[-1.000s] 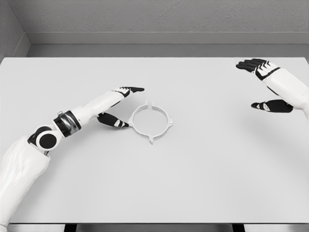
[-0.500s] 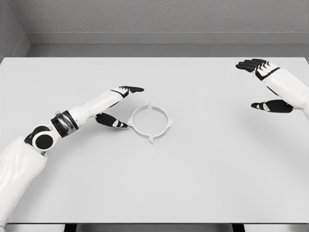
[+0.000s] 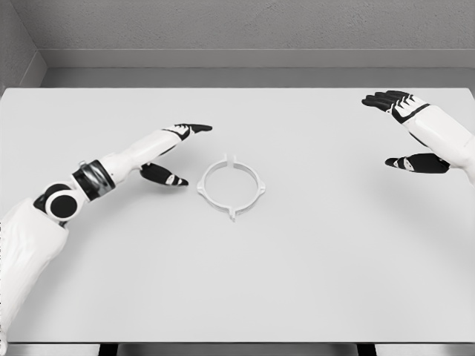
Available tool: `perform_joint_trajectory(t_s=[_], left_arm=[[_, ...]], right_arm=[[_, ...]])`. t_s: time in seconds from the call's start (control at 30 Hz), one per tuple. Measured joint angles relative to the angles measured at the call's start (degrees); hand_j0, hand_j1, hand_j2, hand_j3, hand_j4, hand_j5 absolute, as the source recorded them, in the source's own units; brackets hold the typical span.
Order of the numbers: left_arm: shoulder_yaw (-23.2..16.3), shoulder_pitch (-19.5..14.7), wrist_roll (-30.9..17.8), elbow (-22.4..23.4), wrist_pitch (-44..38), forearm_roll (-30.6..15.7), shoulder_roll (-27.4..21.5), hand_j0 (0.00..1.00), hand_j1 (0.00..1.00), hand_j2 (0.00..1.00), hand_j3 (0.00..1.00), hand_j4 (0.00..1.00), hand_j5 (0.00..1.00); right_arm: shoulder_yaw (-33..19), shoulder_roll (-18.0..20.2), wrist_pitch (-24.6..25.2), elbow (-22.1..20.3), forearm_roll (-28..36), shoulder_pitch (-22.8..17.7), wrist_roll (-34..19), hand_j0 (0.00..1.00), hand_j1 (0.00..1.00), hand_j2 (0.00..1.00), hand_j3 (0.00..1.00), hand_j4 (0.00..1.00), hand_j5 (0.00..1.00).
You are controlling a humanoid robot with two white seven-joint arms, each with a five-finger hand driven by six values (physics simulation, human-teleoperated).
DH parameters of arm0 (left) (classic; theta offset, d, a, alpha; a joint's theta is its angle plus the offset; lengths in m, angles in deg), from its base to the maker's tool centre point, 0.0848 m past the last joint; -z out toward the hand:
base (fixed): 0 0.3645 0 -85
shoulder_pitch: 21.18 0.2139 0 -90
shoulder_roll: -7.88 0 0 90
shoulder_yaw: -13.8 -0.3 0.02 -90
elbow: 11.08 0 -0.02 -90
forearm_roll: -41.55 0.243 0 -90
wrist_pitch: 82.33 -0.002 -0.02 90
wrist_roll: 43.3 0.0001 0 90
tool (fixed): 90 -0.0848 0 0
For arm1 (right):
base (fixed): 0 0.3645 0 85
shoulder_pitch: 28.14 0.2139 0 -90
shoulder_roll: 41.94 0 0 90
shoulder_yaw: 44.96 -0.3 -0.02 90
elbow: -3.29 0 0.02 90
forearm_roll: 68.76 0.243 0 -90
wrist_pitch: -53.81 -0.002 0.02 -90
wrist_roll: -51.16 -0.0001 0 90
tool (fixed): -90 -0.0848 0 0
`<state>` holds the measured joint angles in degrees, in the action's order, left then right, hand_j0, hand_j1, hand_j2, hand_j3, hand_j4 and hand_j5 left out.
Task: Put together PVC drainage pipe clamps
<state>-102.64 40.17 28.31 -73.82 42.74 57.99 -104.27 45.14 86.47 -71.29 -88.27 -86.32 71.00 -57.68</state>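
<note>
I am looking over the white counter point(image 3: 297, 282), where the white ring-shaped pipe clamp point(image 3: 231, 186) is lying flat near the centre. My left robot hand point(image 3: 172, 152) is hovering at its 9 o'clock, fingers spread, gripping nothing; my right robot hand point(image 3: 407, 133) is waiting open at 2 o'clock, well apart. I judge I am between grasps; next calls for closing on the rim. No writing is showing.

The white clamp ring point(image 3: 231, 186) looks like smooth matt plastic, lying on a matt, pale grey worktop point(image 3: 297, 259) below a rough, speckled wall point(image 3: 237, 26).
</note>
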Motion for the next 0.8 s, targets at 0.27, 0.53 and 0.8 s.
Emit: perform_joint_trajectory(t_s=[0.27,0.53,0.8], left_arm=[[-0.1,-0.4,0.0,2.5,0.0,0.1,2.1,1.0,1.0,1.0,1.0,1.0,1.0],[0.0,-0.4,0.0,3.1,0.0,0.2,3.0,1.0,1.0,1.0,1.0,1.0,1.0],[0.0,-0.4,0.0,3.2,0.0,0.2,3.4,1.0,1.0,1.0,1.0,1.0,1.0]], right_arm=[[0.0,0.0,0.0,0.0,0.0,0.0,0.0,1.0,1.0,1.0,1.0,1.0,1.0],[0.0,-0.1,0.0,0.0,0.0,0.0,0.0,1.0,1.0,1.0,1.0,1.0,1.0],[0.0,-0.1,0.0,0.2,0.0,0.0,0.0,1.0,1.0,1.0,1.0,1.0,1.0]])
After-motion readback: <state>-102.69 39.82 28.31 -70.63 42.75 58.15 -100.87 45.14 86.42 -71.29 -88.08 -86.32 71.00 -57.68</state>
